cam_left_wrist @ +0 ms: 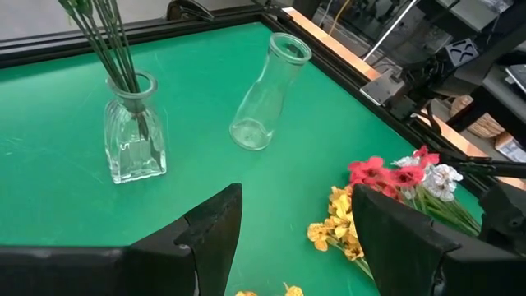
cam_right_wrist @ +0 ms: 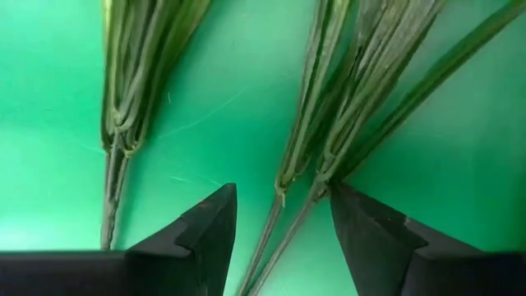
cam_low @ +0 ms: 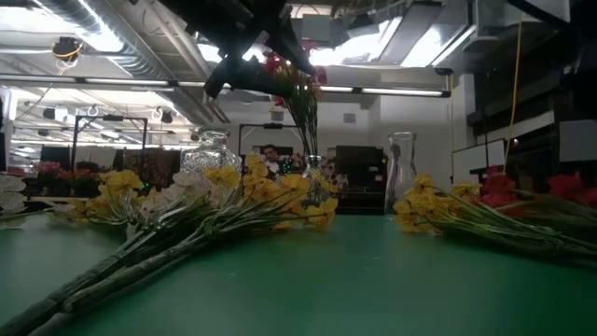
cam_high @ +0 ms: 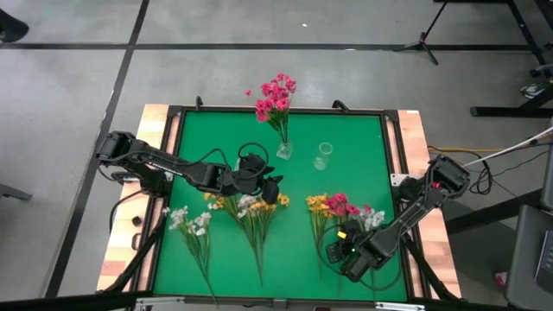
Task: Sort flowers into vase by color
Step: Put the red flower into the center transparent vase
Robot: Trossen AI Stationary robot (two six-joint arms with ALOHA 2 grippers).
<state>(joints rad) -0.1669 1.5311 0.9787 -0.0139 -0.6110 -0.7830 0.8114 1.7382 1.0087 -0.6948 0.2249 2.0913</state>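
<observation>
- although one bunch of magenta-pink flowers [cam_high: 276,95] already stands in the square vase [cam_high: 283,150] at the upper middle of the high view, most of the sorting looks undone.
- the slim vase [cam_high: 322,156], just right of the square one, is empty; the low view hints at a third, rounder glass piece [cam_low: 211,150] behind the blossoms, but i cannot tell what it holds.
- still lying on the green surface [cam_high: 354,138]: a white sprig bunch [cam_high: 192,226] at lower left, a yellow-and-white bunch [cam_high: 252,210] at lower middle, and a mixed yellow, pink and white bunch [cam_high: 341,207] at lower right.
- the left gripper [cam_high: 262,184] hangs near the middle of the high view, above the heads of the yellow-and-white bunch, released and holding nothing; its wrist view looks toward both vases.
- the right gripper [cam_right_wrist: 279,226] is low at the lower right, its fingers spread and empty, with two stems [cam_right_wrist: 316,156] of the mixed bunch running down between them and not yet pinched.
- what stands in the way, as i judge it: colours lie tangled within the bunches, so taking one colour may drag its neighbours.
- the filled vase's tall stems lean away from the slim vase, leaving room for lowering stems there, but narrow necks will need a careful aim.
- a person shows far off behind the surface in the low view, well clear of the arms.
</observation>
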